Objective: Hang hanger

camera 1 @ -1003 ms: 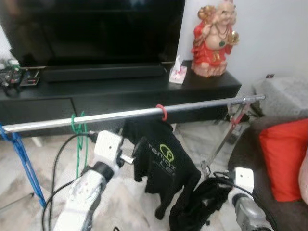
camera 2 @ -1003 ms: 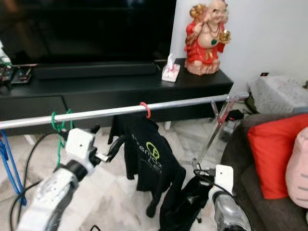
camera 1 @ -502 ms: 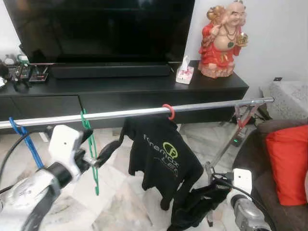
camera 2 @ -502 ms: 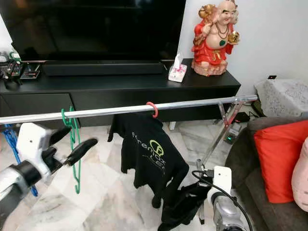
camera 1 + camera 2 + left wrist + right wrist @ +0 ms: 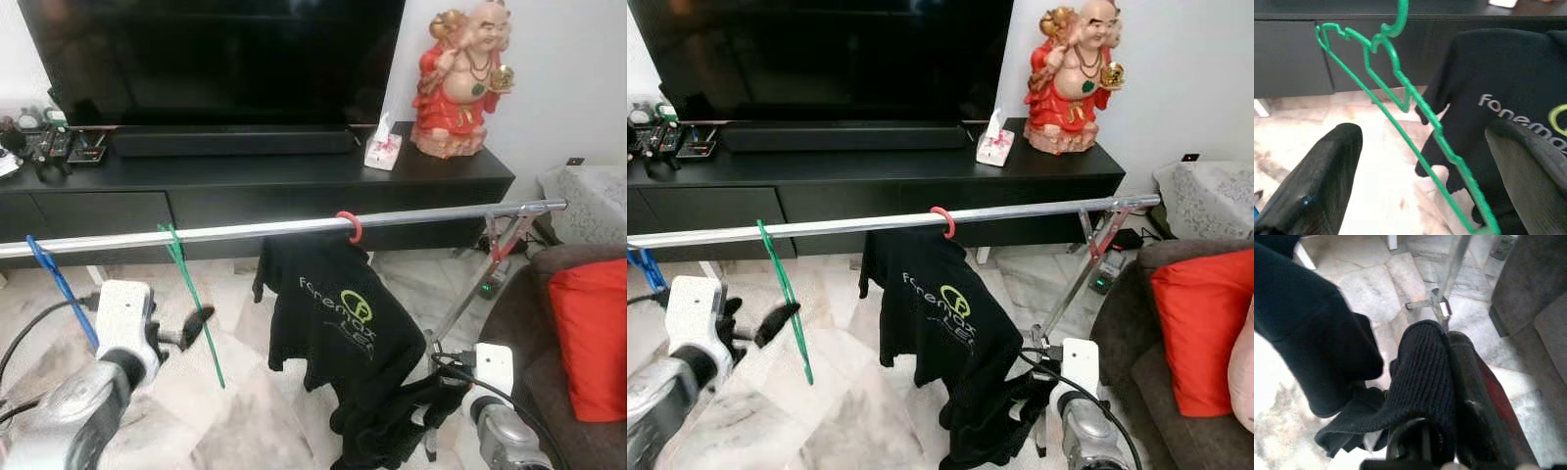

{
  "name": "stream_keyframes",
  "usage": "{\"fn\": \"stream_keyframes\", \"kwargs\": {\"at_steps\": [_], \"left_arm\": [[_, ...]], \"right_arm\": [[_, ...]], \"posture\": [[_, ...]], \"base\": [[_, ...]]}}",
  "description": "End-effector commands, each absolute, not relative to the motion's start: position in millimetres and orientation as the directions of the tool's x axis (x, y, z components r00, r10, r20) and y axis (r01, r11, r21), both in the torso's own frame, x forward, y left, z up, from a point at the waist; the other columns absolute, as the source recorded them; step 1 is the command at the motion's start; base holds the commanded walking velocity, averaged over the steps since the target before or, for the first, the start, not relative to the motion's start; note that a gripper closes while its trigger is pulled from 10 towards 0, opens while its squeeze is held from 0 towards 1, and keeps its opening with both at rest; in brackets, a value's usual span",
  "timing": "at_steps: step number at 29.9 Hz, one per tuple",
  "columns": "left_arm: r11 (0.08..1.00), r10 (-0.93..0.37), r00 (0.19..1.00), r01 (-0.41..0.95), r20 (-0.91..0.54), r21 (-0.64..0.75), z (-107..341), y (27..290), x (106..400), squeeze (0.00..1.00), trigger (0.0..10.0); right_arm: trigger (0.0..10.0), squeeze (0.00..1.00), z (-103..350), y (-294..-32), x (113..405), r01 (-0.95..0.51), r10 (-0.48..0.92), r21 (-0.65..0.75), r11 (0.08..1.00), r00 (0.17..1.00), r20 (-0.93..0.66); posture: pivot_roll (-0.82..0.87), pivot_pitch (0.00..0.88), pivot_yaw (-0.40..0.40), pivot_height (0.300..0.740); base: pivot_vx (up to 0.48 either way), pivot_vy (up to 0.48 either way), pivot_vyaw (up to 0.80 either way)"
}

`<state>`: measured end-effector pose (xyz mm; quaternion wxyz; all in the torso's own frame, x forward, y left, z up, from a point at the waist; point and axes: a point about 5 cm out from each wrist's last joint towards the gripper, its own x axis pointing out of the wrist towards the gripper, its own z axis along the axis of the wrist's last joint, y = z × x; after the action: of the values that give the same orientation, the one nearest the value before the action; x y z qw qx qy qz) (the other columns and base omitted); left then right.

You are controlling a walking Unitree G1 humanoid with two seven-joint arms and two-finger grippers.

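A green hanger [image 5: 184, 279] hangs by its hook on the silver rail [image 5: 441, 216] and slants toward the floor. My left gripper [image 5: 752, 323] is open, low beside it. In the left wrist view the green hanger [image 5: 1401, 14] crosses the wide gap between the two black fingers [image 5: 1317, 186] without touching them. A red hanger hook [image 5: 350, 227] carries a black T-shirt [image 5: 338, 313] at mid-rail. Low on the right, my right gripper [image 5: 1445, 377] is shut on a black knitted garment [image 5: 387, 426].
A blue hanger [image 5: 59, 284] hangs at the rail's left end. The rail's folding leg [image 5: 470, 289] stands at the right. Behind are a black TV stand [image 5: 294, 181] and a red statue [image 5: 460, 78]. A sofa with a red cushion [image 5: 593, 338] is on the right.
My left arm has drawn back to the left and down, away from the T-shirt. The green hanger now slants more than before. The camera has shifted. The right gripper still holds the black garment.
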<state>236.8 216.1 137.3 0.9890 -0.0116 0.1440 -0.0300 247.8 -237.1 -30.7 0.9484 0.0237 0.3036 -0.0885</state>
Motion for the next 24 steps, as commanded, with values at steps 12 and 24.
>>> {"fn": "stream_keyframes", "kwargs": {"at_steps": [12,24], "left_arm": [[0.998,-0.006,0.958,-0.012,-0.285,-0.062,123,186,281,0.0,10.0],[0.984,0.163,0.939,-0.135,-0.302,0.112,120,177,309,0.0,10.0]], "right_arm": [[10.0,0.0,-26,-243,251,0.199,-0.174,-0.019,0.98,0.804,-0.568],[10.0,0.0,-28,-242,250,0.203,-0.174,-0.013,0.979,0.803,-0.57]], "posture": [[0.06,0.0,-0.084,0.716],[0.05,0.0,-0.077,0.716]], "base": [[0.0,0.0,0.0],[0.0,0.0,0.0]]}}
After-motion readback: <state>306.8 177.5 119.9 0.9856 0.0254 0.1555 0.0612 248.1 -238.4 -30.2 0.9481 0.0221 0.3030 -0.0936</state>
